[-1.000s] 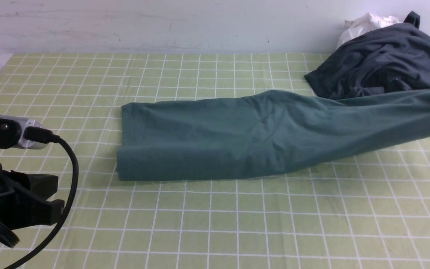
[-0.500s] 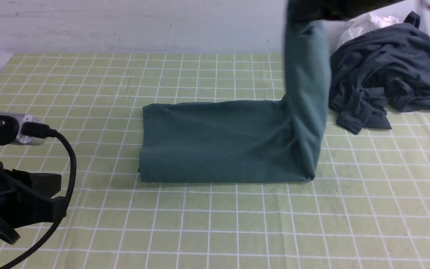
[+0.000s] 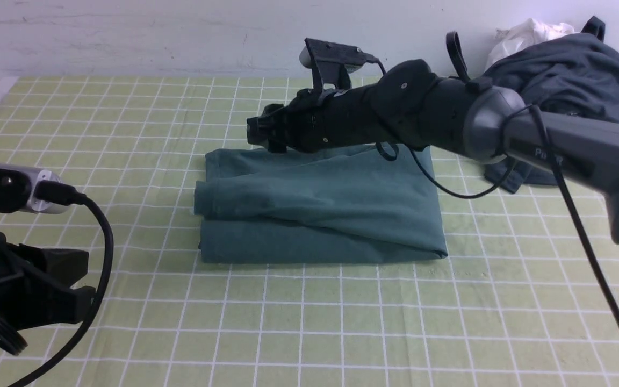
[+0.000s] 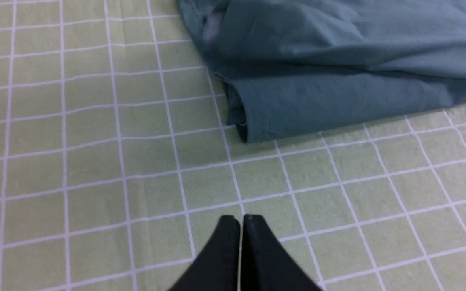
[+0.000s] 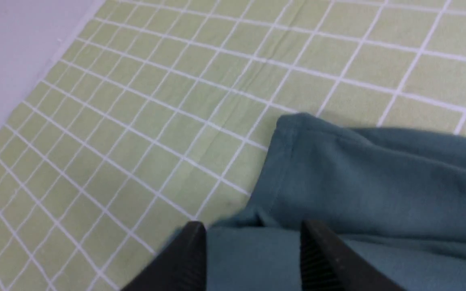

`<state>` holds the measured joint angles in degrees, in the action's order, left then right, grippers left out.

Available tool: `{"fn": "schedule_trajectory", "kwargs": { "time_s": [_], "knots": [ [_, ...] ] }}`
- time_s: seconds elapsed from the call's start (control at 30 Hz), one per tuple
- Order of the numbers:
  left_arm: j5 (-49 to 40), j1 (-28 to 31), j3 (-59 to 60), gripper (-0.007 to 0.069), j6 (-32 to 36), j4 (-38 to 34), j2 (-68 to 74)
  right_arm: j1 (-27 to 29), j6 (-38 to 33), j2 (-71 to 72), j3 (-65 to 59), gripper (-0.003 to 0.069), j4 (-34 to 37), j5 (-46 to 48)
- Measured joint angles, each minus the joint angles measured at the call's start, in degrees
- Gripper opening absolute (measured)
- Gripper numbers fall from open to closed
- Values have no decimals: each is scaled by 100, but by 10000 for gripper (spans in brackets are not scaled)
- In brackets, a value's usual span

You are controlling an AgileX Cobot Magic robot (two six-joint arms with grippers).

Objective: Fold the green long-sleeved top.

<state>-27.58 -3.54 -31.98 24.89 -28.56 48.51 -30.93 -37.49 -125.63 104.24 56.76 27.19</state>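
Hovering over folded green top (image 3: 320,215), R tool (image 5: 253,242) released; L tool (image 4: 239,221) clenched.

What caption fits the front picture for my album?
The robot's open right gripper hovers above the folded green long-sleeved top on a green checked tablecloth, dark grey clothes heaped nearby.

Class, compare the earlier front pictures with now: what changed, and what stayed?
The right gripper swung the right half of the top up and over to the left, laid it on the rest, and let go; it is now open above the top. The left gripper, shut, stayed in place.
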Motion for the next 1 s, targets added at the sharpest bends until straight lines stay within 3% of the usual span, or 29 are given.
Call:
{"fn": "schedule_trajectory", "kwargs": {
  "time_s": [0.1, 0.17, 0.43, 0.53, 0.73, 1.0],
  "knots": [
    [12, 0, 0, -4, 3, 0, 0, 0, -302, 56, 5, 384, 103, 42],
    [41, 0, 0, -4, 3, 0, 0, -6, -384, 12, 12, 370, 141, 118],
    [104, 0, 0, -4, 203, -80, 0, -417, -719, -938, 12, 64, 176, 289],
    [92, 0, 0, -4, 683, -119, -79, -506, -907, -953, 12, 5, 169, 251],
    [56, 0, 0, -4, 1719, -450, -1121, -327, -1129, 21, 12, -12, -231, 473],
    [191, 0, 290, -4, 2547, -528, -2640, 282, -1057, 2740, 12, -13, -2125, 1647]
  ]
}}
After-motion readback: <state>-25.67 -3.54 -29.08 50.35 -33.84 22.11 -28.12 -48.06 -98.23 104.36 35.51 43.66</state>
